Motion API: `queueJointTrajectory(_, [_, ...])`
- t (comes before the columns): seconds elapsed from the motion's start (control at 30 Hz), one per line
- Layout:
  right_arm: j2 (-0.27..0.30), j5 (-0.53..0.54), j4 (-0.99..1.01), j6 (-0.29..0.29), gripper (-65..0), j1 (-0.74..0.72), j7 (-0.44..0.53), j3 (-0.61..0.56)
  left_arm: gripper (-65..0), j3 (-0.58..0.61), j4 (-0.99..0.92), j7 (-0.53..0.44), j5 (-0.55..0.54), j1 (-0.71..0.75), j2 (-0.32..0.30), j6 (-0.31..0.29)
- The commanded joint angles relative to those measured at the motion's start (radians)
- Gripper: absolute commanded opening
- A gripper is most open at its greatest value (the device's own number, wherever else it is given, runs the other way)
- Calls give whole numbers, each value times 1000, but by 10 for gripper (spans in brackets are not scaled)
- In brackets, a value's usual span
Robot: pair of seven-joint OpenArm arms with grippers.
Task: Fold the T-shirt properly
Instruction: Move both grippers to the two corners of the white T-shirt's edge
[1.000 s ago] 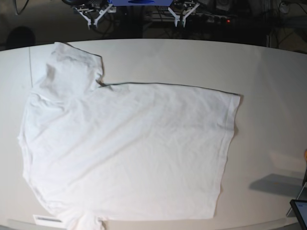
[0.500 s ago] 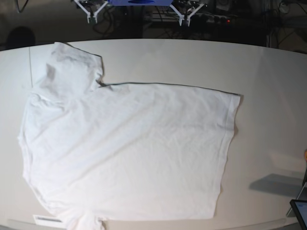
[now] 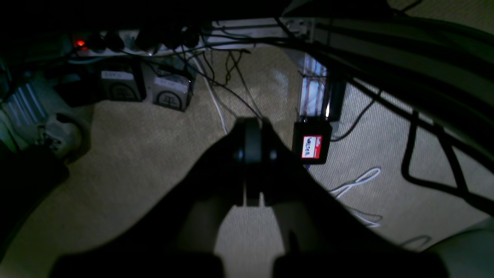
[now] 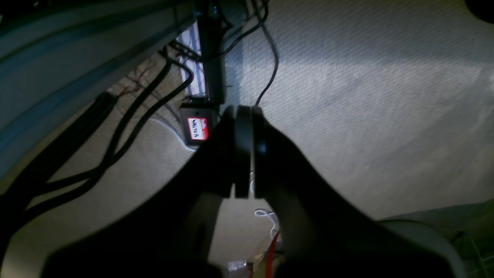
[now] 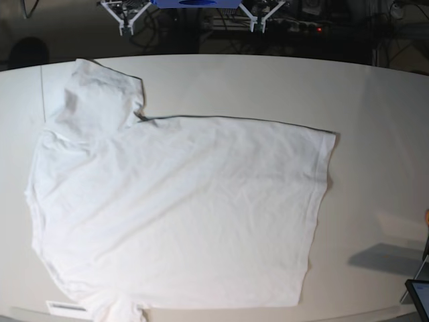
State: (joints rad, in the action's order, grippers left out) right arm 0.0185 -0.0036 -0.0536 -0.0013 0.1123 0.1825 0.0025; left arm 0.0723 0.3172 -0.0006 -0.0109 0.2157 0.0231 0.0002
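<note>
The white T-shirt (image 5: 181,208) lies spread flat on the off-white table (image 5: 375,121), one sleeve (image 5: 100,94) pointing to the far left, the hem (image 5: 322,201) at the right. Both grippers hang beyond the table's far edge, well away from the cloth. My left gripper (image 5: 259,28) shows at the top right of the base view and is shut on nothing; in its wrist view the left gripper (image 3: 252,131) has its dark fingers pressed together over the floor. My right gripper (image 5: 125,29), also the right gripper (image 4: 244,119) in its own view, is shut and empty too.
A white label (image 5: 67,308) sits at the table's near left edge. A dark device (image 5: 419,295) stands at the near right corner. Cables (image 3: 231,77), power strips and a small box with a red label (image 3: 311,146) lie on the carpet behind the table.
Both grippers have barely moved, but their fingers have come together. The T-shirt has not moved.
</note>
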Motion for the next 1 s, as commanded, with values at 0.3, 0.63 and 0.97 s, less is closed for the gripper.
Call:
queueJointTrajectory(0.3, [47,1,-421,-3,-650,270,-64,6,-647,-7,265,-94,-7,198,-79,4])
queueJointTrajectory(0.63, [-33,3,-1010,-3,-650,579,-76,258,-650,-9,460,-316,-8,380,-134,4])
queueJointTrajectory(0.97, [-42,1,-1357,-1,-650,771,-68,270,-650,-9,468,-484,-5,442,-136,4])
